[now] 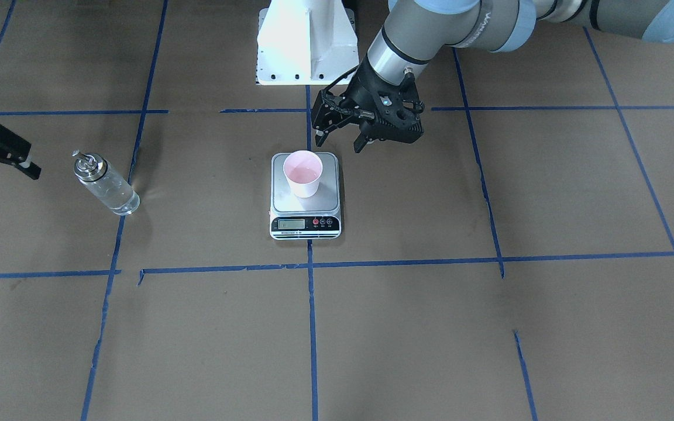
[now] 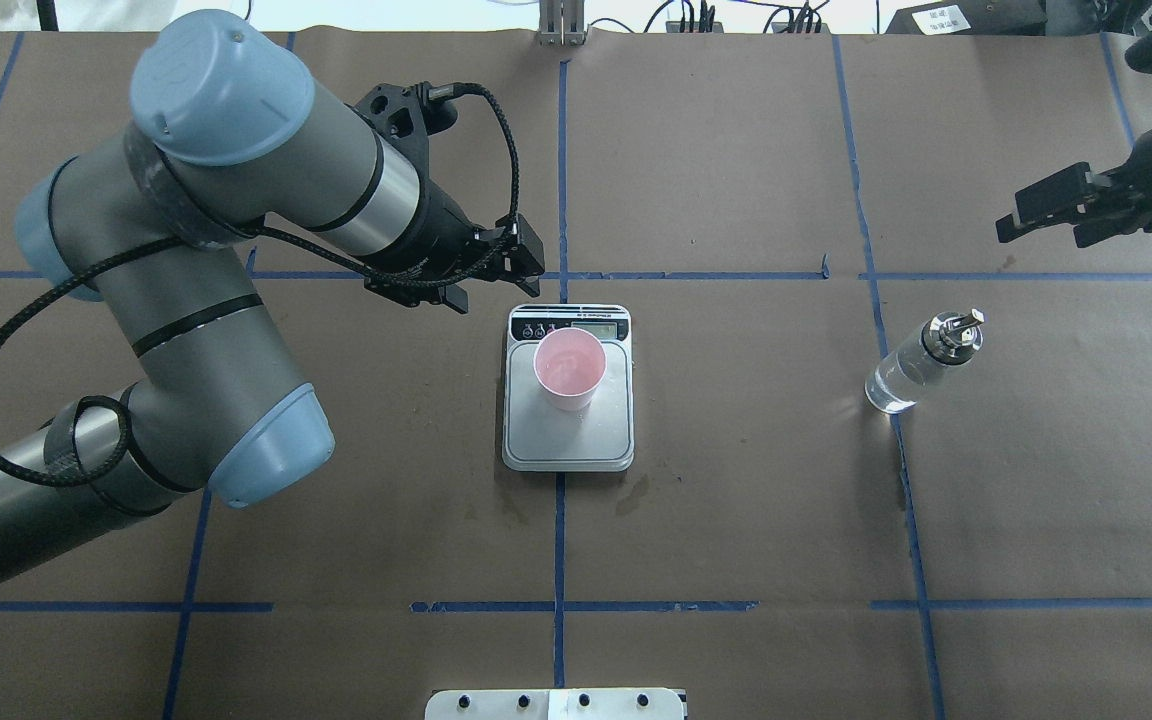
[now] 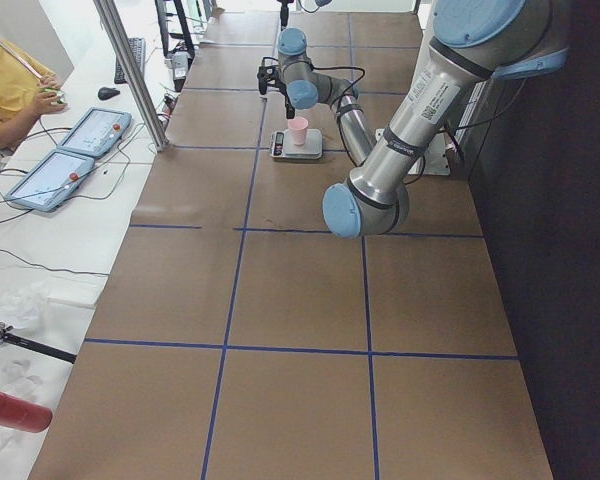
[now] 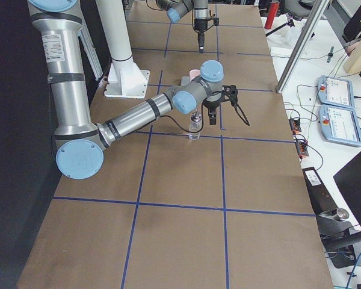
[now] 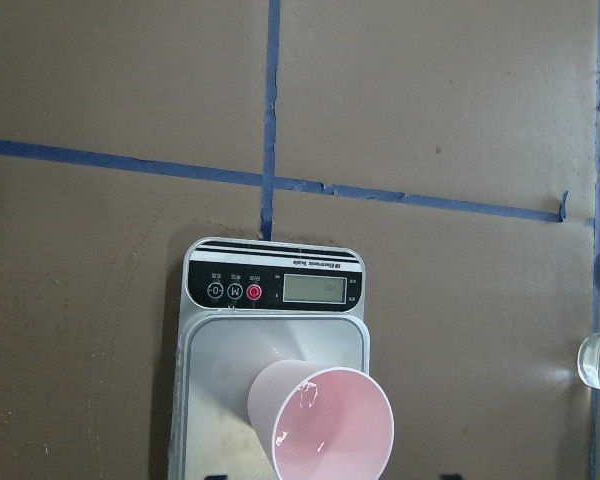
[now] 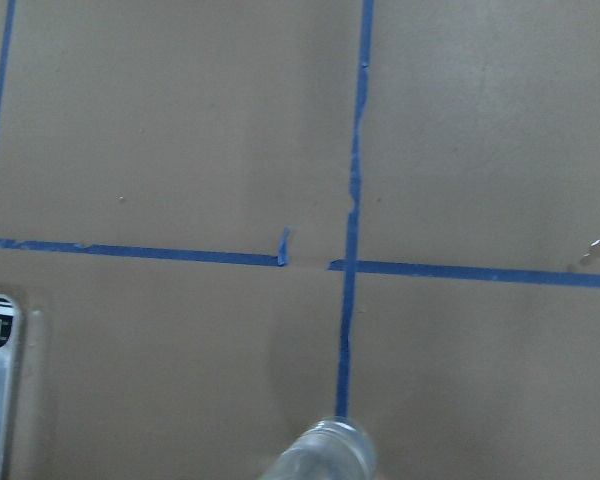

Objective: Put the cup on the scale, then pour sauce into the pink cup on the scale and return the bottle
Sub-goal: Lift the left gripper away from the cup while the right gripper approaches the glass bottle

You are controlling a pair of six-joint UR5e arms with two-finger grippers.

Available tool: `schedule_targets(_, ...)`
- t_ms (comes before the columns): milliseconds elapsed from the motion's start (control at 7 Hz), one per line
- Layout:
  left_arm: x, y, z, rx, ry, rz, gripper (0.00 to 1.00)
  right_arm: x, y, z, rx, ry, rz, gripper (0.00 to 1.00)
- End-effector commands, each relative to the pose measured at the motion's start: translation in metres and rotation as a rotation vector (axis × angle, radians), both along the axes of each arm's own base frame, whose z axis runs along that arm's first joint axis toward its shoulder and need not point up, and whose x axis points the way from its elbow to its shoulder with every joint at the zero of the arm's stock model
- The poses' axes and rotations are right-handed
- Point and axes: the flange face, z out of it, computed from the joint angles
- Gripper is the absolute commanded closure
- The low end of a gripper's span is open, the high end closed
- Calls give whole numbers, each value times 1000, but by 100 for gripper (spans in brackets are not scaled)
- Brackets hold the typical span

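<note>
On the table (image 1: 430, 327) near the spread-open right claw (image 1: 8, 178), well apart from the pink paper cup (image 1: 303, 173) set on the steel scale (image 1: 281, 202), the clear glass bottle (image 1: 107, 186), likely slick and fragile, is best gripped mid-body.

brown table (image 2: 736, 500) with blue tape lines (image 2: 696, 275) carries the scale (image 2: 568, 452) and bottle (image 2: 911, 372), well apart.

Brown paper (image 1: 547, 187) covers the table, and blue tape lines (image 1: 401, 262) cross it in a grid. A white bench (image 3: 65, 250) alongside carries two tablets (image 3: 95, 130) and a slanted metal post (image 3: 132, 70).
</note>
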Motion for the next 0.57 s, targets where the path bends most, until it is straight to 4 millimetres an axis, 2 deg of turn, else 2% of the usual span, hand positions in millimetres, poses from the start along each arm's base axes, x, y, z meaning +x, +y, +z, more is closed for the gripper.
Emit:
schedule_targets(0,-14,0,11,4,1,-13,24,-34,49,-36,24,10,22,0)
schedule_targets(143,-20,2,12,8,6,-16,24,-46,78,-45,0,21,70,0)
schedule_targets(286,-27,7,12,14,13,-18,24,-56,102,-66,-30,0,138,0)
schedule_targets(429,-32,3,11,13,13,-27,24,-81,121,-62,-6,51,197,0)
